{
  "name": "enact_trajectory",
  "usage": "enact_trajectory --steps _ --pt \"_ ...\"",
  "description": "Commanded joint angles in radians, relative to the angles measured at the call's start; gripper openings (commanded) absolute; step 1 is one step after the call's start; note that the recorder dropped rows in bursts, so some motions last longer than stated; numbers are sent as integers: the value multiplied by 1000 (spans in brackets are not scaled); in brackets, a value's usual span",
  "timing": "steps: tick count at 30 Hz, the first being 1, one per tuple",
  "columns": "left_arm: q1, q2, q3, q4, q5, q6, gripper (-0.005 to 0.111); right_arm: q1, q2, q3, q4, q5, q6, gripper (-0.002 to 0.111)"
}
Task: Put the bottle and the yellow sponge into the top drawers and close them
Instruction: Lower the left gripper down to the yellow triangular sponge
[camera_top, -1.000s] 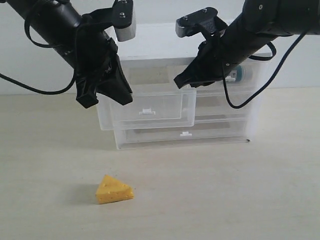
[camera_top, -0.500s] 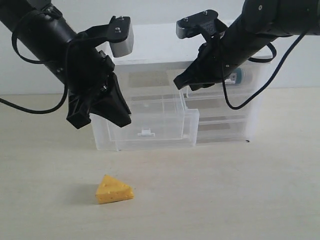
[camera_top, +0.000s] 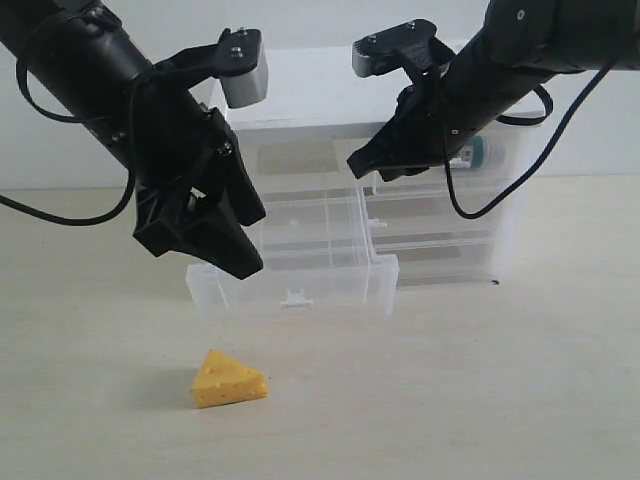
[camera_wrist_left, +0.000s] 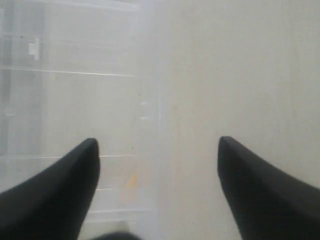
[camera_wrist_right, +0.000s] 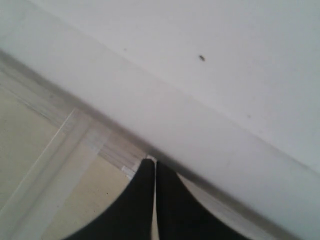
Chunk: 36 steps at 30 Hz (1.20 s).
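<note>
The yellow sponge (camera_top: 228, 378) lies on the table in front of the cabinet (camera_top: 330, 100). The left top drawer (camera_top: 300, 270) is slid far out toward the front, its white tab (camera_top: 293, 297) low near the table. My left gripper (camera_top: 200, 250) hangs open over that drawer's left end, neither finger reaching inside. In the left wrist view the open gripper (camera_wrist_left: 157, 144) looks down through the clear drawer (camera_wrist_left: 75, 100). The bottle (camera_top: 472, 152) lies inside the pushed-in right top drawer (camera_top: 503, 160), partly behind my right arm. My right gripper (camera_top: 360, 165) (camera_wrist_right: 152, 161) is shut against the cabinet's upper middle.
Two full-width translucent drawers (camera_top: 440, 255) sit pushed in beneath the top ones. A black cable (camera_top: 480, 205) loops down before the cabinet's right side. Pale table (camera_top: 450, 380) spreads in front and to the right. A white wall stands behind.
The left top drawer has slid much farther out and lower, with my left gripper moving down and forward along with it. The right arm, the bottle and the sponge have not moved.
</note>
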Motion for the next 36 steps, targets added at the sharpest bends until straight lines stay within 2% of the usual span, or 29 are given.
enact_trajectory --steps 1,7,11,15,18,26,32,36 --pt "-6 -11 5 -15 6 -38 71 -7 1 -6 3 -15 5 0" --pt "-2 -70 -15 -5 6 -66 71 -7 1 -6 1 1 1 0" --pt "9 -149 -25 85 6 -151 71 -7 -4 -6 -4 26 -4 0" --pt "48 -222 -5 161 6 -255 71 -7 -19 -6 -6 52 -26 0" --pt "71 -279 72 161 6 -276 71 -7 -35 -6 -7 73 -26 0" --pt "71 -390 377 178 -7 -271 71 -7 -70 -6 -7 104 -26 0" --pt "71 -392 600 123 -158 -117 71 -7 -72 -6 -7 161 -26 0" --pt "71 -392 733 36 -305 196 71 -7 -74 -6 -7 188 -30 0"
